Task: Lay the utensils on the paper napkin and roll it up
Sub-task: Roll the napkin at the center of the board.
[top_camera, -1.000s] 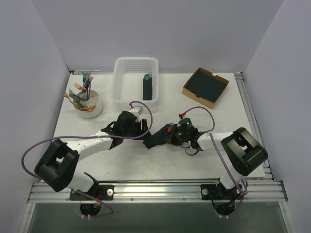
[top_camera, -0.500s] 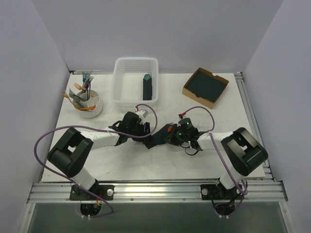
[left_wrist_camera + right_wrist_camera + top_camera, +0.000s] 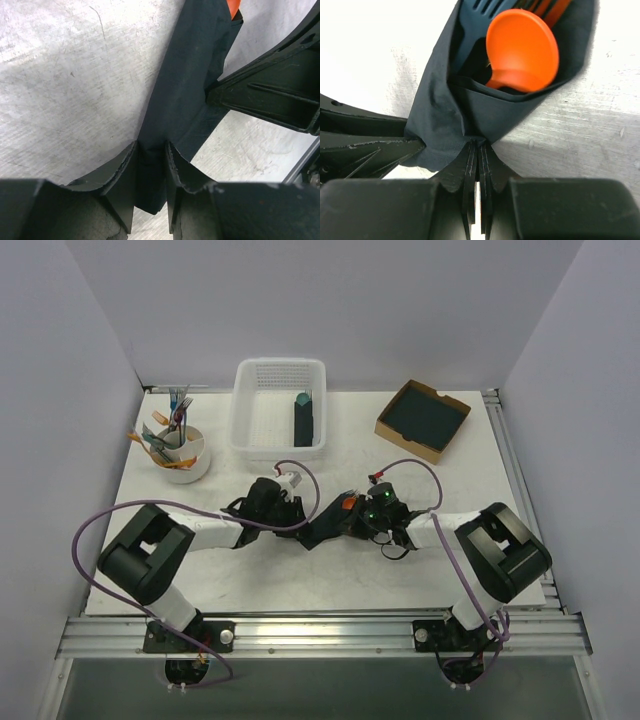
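The paper napkin [image 3: 325, 528] lies at the table's middle as a dark, partly wrapped bundle between both grippers. The orange utensils show at its upper right end [image 3: 349, 504]. In the right wrist view an orange spoon bowl [image 3: 522, 50] and fork tines [image 3: 547, 7] sit inside the napkin's folds [image 3: 445, 115]. My right gripper [image 3: 479, 145] is shut on a fold of the napkin. My left gripper [image 3: 151, 150] is shut on the napkin's narrow lower end [image 3: 190, 85]. An orange tip [image 3: 233, 7] shows at its far end.
A white basket [image 3: 279, 407] at the back holds a dark roll with a teal tip [image 3: 303, 416]. A cardboard box [image 3: 422, 418] of dark sheets stands at the back right. A white cup [image 3: 178, 450] of coloured cutlery stands at the back left.
My left gripper has come down to the table and closed on the napkin's lower end. The napkin bundle has become narrower. The right gripper has kept its hold.
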